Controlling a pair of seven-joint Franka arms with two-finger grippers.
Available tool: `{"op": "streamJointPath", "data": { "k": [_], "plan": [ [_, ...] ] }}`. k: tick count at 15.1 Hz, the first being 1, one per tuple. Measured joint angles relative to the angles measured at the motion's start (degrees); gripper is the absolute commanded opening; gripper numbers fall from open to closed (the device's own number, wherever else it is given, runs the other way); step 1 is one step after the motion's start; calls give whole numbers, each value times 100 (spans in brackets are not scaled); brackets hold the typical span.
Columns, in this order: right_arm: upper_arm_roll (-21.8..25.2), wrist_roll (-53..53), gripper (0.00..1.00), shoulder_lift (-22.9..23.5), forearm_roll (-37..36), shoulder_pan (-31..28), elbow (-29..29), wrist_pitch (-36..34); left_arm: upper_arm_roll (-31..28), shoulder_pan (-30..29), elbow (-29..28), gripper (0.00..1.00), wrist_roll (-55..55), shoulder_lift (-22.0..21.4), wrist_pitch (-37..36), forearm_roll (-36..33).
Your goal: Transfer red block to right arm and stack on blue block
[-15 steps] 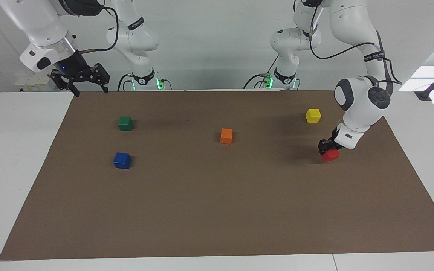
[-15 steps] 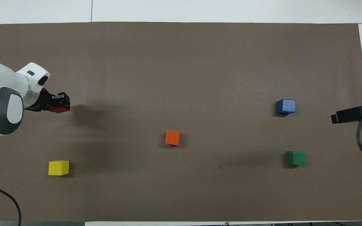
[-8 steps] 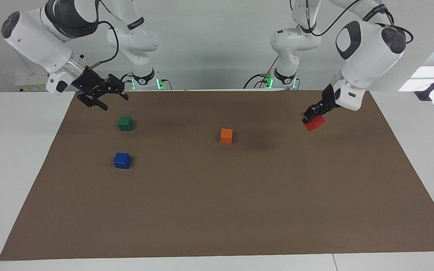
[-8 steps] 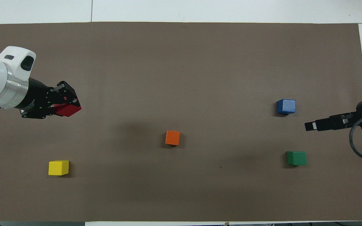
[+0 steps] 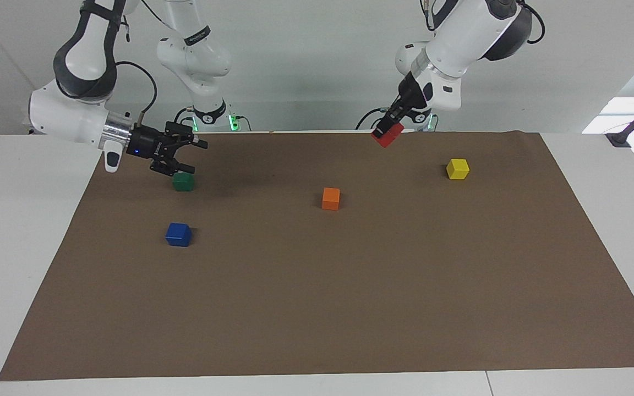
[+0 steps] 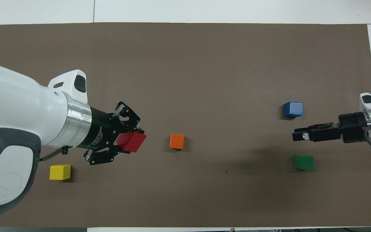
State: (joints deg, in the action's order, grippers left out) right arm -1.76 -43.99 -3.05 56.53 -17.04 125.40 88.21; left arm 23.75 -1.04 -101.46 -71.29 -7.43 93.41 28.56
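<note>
My left gripper (image 5: 389,131) is shut on the red block (image 5: 386,138), held tilted high in the air. In the overhead view the red block (image 6: 131,141) and left gripper (image 6: 128,143) lie over the mat between the yellow and orange cubes. The blue block (image 5: 178,234) (image 6: 293,109) rests on the mat toward the right arm's end. The right arm's gripper (image 5: 195,157) (image 6: 299,135), blue light glowing, hangs open and level, holding nothing. It hovers over the mat between the blue block and a green cube.
A brown mat (image 5: 317,308) covers the table. On it sit a green cube (image 5: 183,181) (image 6: 304,162), an orange cube (image 5: 331,198) (image 6: 177,141) mid-mat, and a yellow cube (image 5: 458,169) (image 6: 60,172) toward the left arm's end.
My left gripper lifted the red block off the mat and carried it high toward the middle. The right gripper swung in over the mat by the green cube, staying open.
</note>
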Motion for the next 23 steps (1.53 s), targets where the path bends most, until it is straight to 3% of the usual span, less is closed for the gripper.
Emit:
{"op": "streamJointPath", "data": {
  "k": [5, 9, 11, 15, 23],
  "plan": [
    [-3, -613, 100, 380, 1073, -68, 298, -898, 302, 79, -2, 0, -1660, 3, 811, 464],
    [-29, -1703, 100, 1277, 1853, -5, 453, -1656, 358, 535, -156, 0, -2860, 4, 1540, 583],
    [-44, -1939, 100, 1671, 2385, 161, 446, -2146, 361, 652, -299, 0, -2990, -14, 1818, 983],
    [-56, -2204, 100, 1977, 3340, 701, 474, -3063, 362, 825, -707, 0, -3164, -49, 2642, 1192],
    [-78, -2771, 100, 2383, 4200, 1490, 512, -3543, 373, 1558, -1011, 0, -3690, -82, 3703, 1519]
  ]
}}
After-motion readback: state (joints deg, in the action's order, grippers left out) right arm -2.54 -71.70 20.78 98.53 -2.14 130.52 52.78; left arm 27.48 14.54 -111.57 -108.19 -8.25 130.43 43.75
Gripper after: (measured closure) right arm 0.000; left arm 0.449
